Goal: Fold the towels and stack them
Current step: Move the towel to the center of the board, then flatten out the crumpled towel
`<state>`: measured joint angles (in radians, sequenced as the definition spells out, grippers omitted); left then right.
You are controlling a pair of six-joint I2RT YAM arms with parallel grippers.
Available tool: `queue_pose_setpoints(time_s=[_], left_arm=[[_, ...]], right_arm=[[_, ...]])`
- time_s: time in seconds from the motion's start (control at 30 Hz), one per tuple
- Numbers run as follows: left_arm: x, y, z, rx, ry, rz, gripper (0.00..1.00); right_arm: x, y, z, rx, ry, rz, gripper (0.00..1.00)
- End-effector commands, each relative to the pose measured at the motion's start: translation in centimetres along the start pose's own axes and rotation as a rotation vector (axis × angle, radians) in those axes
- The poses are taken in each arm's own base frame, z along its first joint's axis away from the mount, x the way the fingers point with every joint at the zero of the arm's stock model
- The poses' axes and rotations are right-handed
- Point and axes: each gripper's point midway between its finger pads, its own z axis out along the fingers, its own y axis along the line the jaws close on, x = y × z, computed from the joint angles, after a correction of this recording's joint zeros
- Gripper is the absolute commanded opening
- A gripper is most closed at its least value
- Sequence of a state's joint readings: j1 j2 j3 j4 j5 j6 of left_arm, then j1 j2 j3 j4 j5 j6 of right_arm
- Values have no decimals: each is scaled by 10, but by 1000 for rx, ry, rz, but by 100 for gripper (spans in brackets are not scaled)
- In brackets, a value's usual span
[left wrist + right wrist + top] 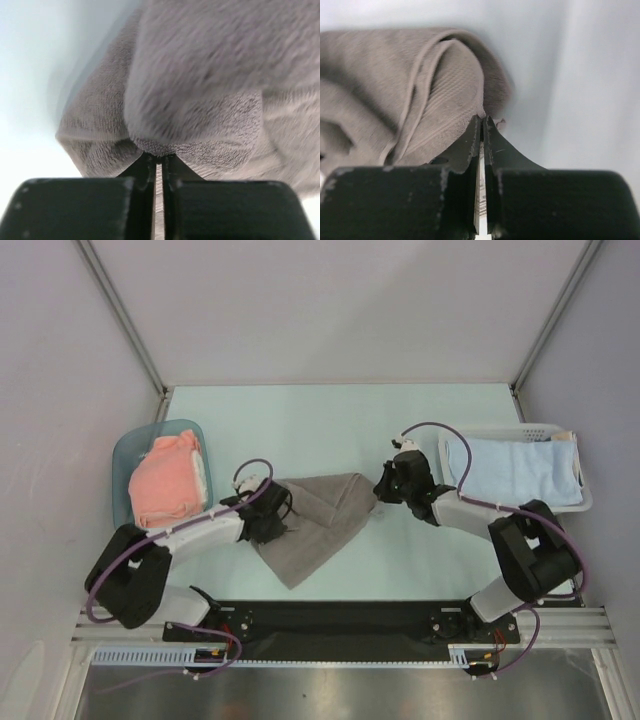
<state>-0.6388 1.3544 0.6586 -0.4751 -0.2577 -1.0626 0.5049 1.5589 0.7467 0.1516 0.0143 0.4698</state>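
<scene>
Top external: left tool (pixel 276 512), right tool (pixel 379 490) pinching grey towel (pixel 322 520) edges.

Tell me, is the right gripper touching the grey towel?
Touching. The right wrist view shows the right gripper shut on a corner of the grey towel.

A grey towel (pixel 318 520) lies rumpled centrally, a salmon-pink towel (pixel 165 485) bunched left, a light blue towel (pixel 515 472) flat right.
</scene>
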Motion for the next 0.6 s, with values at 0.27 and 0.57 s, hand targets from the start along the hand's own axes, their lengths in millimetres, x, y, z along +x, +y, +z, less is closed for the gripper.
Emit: queue_pose_setpoints(time_s=[0.27,0.57], left_arm=[[-160,-119,5,147,-185,128,0],[-117,-86,-20,204,-116,147,29]], right_arm=[[-30,30,-63,37,-76,-8,0],[-32,20,-48,109,3,-39,0]])
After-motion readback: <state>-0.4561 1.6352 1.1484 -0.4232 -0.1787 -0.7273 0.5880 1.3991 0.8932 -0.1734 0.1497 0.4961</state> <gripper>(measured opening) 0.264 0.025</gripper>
